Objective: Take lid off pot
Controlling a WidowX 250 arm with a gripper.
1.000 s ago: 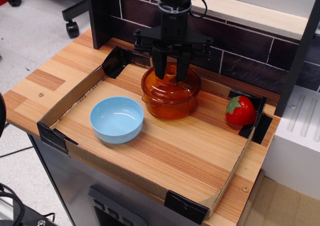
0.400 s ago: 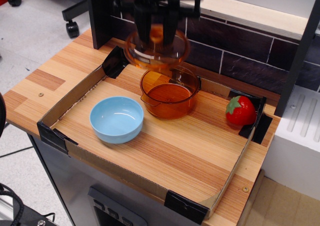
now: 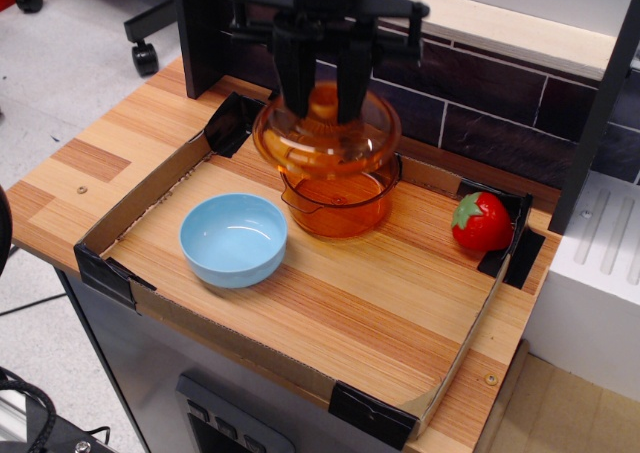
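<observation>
From where I stand, the gripper (image 3: 322,101) hangs straight down from the arm over the back of the desk (image 3: 90,163), its two dark fingers (image 3: 295,78) clamped on the pale orange knob (image 3: 322,101) of the lid (image 3: 325,133). The lid is in the air, clear of the pot (image 3: 338,198), hovering just above it and set a little to the left, so that its front edge hides part of the pot's back rim. It looks close to level. The pot sits open on the wooden board inside a low cardboard frame (image 3: 150,188) whose corners are held with black tape (image 3: 232,123). One small handle shows at the pot's left side.

A light blue bowl (image 3: 234,238) stands to the front left of the pot, near it but not touching; it is upright. A red toy strawberry (image 3: 481,221) with a green top rests in the far right corner of the frame, against the taped corner, well apart from the pot. The front half of the board is bare wood.

Behind the pot runs a wall of dark tiles (image 3: 480,123) under a pale shelf (image 3: 520,28). A black upright post (image 3: 195,28) stands at the back left, just beside the arm, and a white unit (image 3: 600,263) sits at the right edge. An office chair's wheeled base (image 3: 150,43) shows on the floor beyond.
</observation>
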